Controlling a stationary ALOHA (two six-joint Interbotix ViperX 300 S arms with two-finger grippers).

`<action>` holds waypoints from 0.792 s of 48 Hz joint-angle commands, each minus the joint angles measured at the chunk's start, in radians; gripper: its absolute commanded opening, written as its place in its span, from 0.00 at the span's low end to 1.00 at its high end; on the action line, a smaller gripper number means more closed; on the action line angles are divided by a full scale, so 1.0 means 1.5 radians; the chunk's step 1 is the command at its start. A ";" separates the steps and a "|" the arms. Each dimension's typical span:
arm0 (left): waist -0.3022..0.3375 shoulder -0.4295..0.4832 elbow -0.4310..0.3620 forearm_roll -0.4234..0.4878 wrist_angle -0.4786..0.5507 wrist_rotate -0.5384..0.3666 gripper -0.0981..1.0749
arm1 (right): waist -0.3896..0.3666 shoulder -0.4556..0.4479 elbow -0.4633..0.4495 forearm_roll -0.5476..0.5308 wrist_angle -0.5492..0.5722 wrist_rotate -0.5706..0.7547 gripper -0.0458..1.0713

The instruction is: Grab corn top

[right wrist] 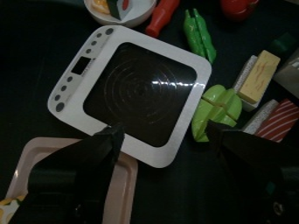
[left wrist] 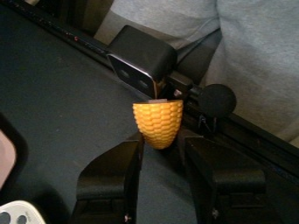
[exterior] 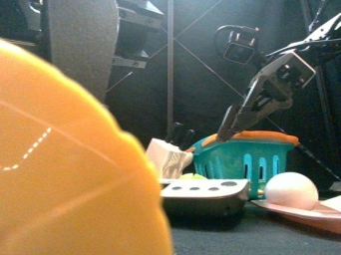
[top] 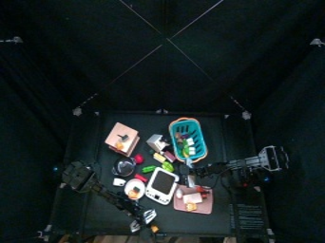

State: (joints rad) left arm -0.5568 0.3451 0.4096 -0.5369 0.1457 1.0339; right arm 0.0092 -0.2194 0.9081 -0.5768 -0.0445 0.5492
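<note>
The corn (left wrist: pixel 156 122) is a small yellow-orange cob piece lying on its side on the black table. In the left wrist view it sits right between the tips of my left gripper (left wrist: pixel 160 149). The jaws stand open on either side of it, with no clear gap showing at each side. My right gripper (right wrist: pixel 176 140) hangs wide open above a white toy stove with a dark square middle and holds nothing. In the top view the left arm (top: pixel 83 177) comes in low at the left and the right arm (top: pixel 254 166) stays at the right.
A blue basket (top: pixel 188 138) stands at the back and a pink plate (top: pixel 124 138) at the front right, with toy foods scattered around the white toy stove. Green toy vegetables (right wrist: pixel 216 109) lie beside it. A black box (left wrist: pixel 146 52) and grey cloth (left wrist: pixel 246 44) lie beyond the corn. A big orange shape (exterior: pixel 60 159) blocks the front view's left.
</note>
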 commanded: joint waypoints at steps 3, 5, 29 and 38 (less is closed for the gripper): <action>0.013 -0.051 0.027 -0.019 -0.006 0.001 0.59 | -0.002 -0.009 -0.015 0.001 -0.002 -0.001 0.97; 0.018 -0.060 0.037 -0.026 -0.006 0.001 0.59 | -0.002 -0.008 -0.015 0.001 -0.002 0.000 0.96; 0.050 -0.173 0.116 -0.072 -0.031 0.001 0.59 | -0.002 -0.008 -0.015 0.001 -0.002 0.001 0.96; 0.051 -0.193 0.111 -0.171 -0.031 -0.022 0.63 | -0.002 -0.007 -0.015 0.001 -0.002 0.001 0.96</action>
State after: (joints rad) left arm -0.4847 0.0874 0.5952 -0.7210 0.1058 1.0124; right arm 0.0092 -0.2178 0.9066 -0.5768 -0.0445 0.5492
